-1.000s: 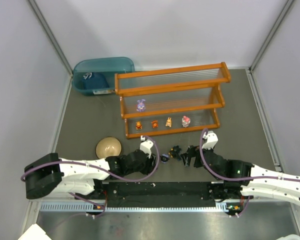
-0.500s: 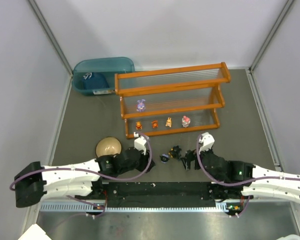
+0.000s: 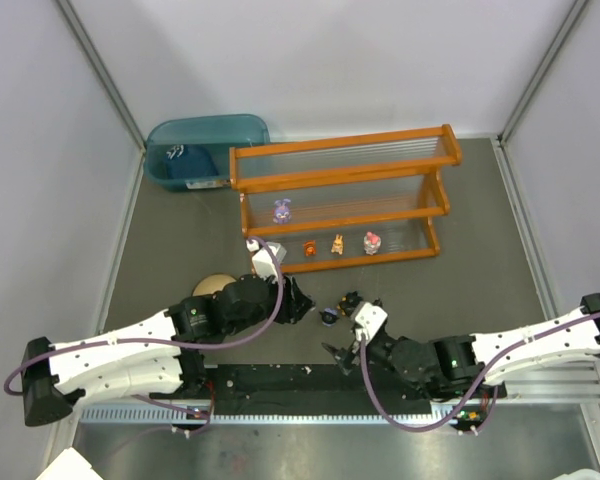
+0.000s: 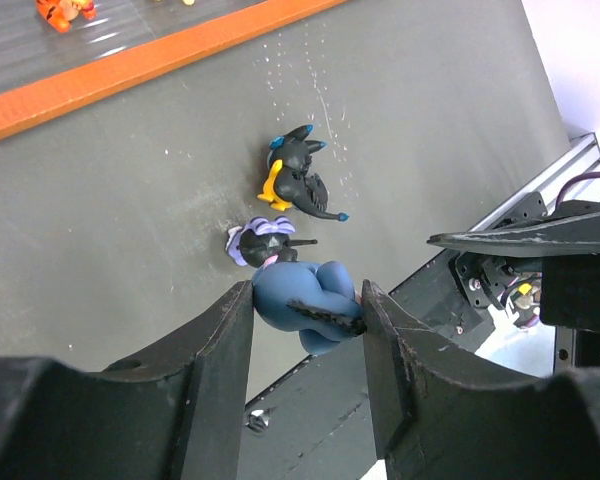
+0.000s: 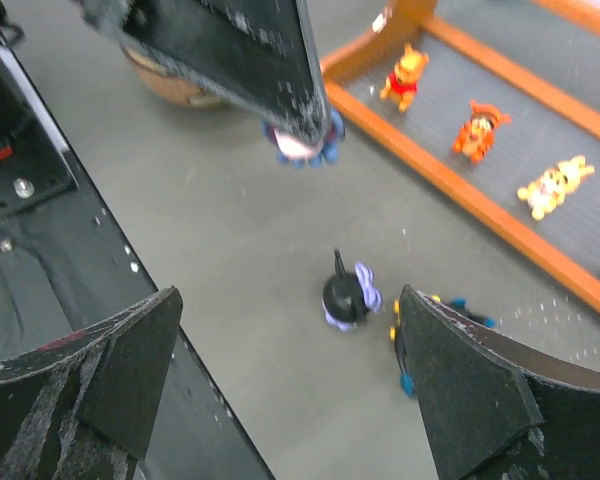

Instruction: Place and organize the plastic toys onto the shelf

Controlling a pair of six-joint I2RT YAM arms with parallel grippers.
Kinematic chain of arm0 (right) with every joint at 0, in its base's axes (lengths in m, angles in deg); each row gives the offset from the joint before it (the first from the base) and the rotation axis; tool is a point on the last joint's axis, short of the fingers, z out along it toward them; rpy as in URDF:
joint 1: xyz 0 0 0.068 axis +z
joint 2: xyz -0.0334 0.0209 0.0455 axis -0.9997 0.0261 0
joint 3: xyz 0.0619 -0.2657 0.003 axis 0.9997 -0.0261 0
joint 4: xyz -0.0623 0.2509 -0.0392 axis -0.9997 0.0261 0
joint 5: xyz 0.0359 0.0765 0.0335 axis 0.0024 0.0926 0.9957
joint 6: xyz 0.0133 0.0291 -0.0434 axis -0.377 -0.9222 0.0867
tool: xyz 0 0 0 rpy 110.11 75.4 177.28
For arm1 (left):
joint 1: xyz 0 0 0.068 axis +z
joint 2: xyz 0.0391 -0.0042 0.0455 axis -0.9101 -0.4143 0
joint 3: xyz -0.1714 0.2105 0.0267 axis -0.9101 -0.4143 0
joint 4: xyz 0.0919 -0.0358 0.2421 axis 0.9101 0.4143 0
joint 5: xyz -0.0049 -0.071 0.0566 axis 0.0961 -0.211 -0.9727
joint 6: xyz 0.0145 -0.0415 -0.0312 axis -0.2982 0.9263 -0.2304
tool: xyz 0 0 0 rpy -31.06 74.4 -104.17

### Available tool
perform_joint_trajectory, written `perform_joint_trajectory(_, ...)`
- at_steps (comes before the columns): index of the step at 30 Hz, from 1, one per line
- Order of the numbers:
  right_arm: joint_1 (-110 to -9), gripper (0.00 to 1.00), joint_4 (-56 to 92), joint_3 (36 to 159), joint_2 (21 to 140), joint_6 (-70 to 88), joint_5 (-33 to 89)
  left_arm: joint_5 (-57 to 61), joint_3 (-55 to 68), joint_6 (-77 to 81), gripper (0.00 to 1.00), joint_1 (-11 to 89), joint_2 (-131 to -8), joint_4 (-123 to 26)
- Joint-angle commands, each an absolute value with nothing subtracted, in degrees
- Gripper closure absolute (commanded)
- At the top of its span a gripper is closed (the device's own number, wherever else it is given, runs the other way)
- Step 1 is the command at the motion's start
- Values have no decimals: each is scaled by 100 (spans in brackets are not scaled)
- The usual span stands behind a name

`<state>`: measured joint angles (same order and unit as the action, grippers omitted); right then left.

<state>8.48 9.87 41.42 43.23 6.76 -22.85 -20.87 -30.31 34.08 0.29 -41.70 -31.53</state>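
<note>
Left gripper (image 4: 305, 305): jaws pinching a blue figurine (image 4: 325, 285) at their tips, held off the tabletop (image 4: 130, 200) just in front of the shelf (image 3: 340, 140), which stands toward the far edge. Right gripper (image 5: 290, 295): jaws spread wide and holding nothing, close to the near edge, framing a dark figurine (image 5: 345, 293) with purple trim that lies loose on the tabletop, with a black figurine (image 3: 351, 300) with yellow markings just beside it. Shelf's front tier: three orange/tan figurines (image 5: 480, 130) and a pink-red one (image 3: 371, 242) in a row; purple bunny (image 3: 281, 210) on the tier behind.
</note>
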Motion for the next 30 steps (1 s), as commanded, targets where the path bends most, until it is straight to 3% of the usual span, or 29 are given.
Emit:
perform_joint_trajectory(1,932,9,-1010,4129,4584,1718,-2408,-2043,-2790,3738,100,57,-4139,-3021)
perform_joint_trajectory(19,853,15,-2612,4146,5604,2467,-2513,-1296,-2877,4037,100,57,-4183,-3777)
perform_joint_trajectory(30,633,30,-2710,4146,5736,2467,-2399,-1085,-2974,4159,100,49,-4033,-3926)
